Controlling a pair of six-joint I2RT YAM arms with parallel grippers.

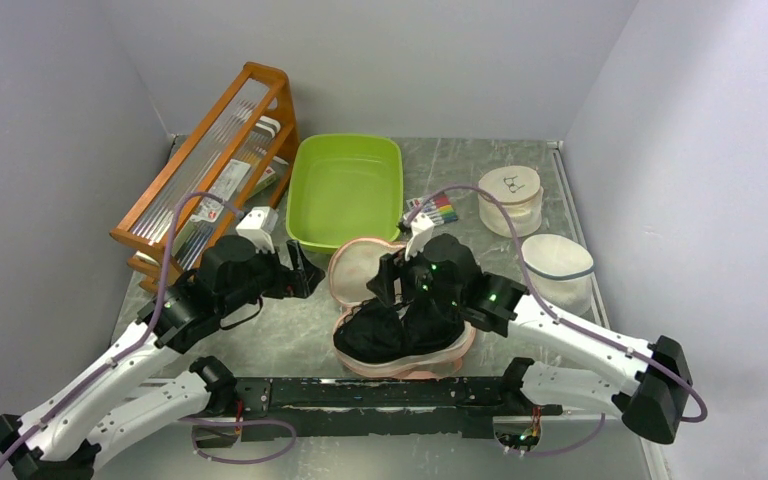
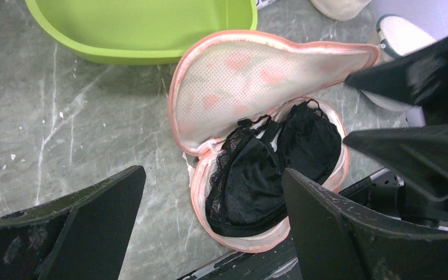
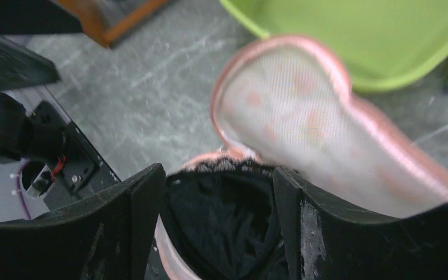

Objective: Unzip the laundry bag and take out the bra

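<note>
The laundry bag lies unzipped near the front middle of the table, its pink-edged mesh lid folded back toward the green basin. The black lacy bra lies in the bag's lower half. My right gripper hovers over the bra, open, its fingers on either side of one black cup. The lid is behind it. My left gripper is open and empty just left of the bag. In its own view its jaws frame the bag's near lobe.
A green basin sits behind the bag, a wooden rack at back left. Two round white tubs stand at right, markers beside the basin. A black rail runs along the near edge.
</note>
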